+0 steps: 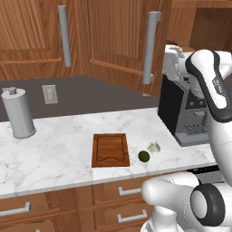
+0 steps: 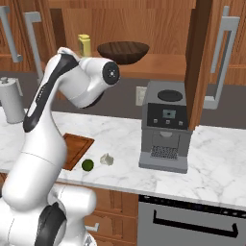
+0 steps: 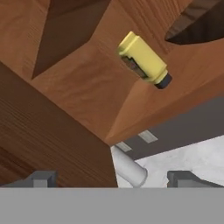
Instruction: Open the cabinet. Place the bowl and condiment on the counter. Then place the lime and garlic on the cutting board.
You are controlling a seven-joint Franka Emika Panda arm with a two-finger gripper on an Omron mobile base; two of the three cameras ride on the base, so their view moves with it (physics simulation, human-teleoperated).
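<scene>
The cabinet (image 2: 144, 33) is judged open. The gripper (image 3: 111, 178), fingers spread and empty, is aimed toward the bowl (image 3: 143, 61), to be grasped next.

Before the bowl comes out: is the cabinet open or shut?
Open: the cabinet shows its shelf, with the bowl and condiment on it.
</scene>
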